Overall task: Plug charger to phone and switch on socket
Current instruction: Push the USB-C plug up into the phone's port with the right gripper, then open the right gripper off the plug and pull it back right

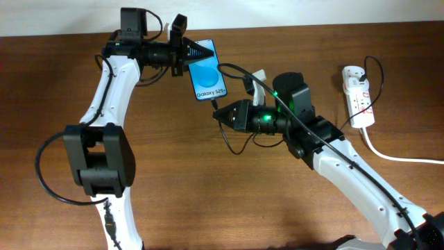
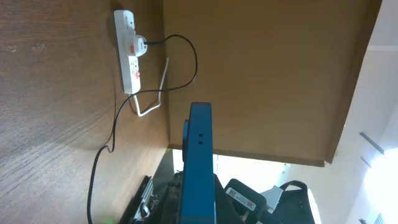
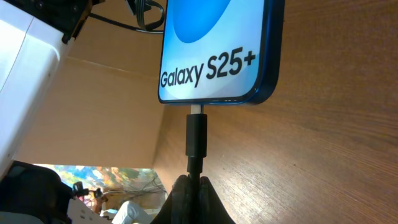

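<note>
Since the charger [image 3: 197, 134] is a limp, light cable with only its plug stiff, the hold belongs just behind that plug. The right gripper [image 3: 189, 190] is pinched on it there, tip meeting the 6 o'clock edge of the phone [image 1: 206, 69]. Slim, slick and breakable, the phone is clamped at 11 o'clock by the left gripper [image 1: 186, 52]. The socket [image 1: 358, 96] lies at 3 o'clock, well apart.
</note>
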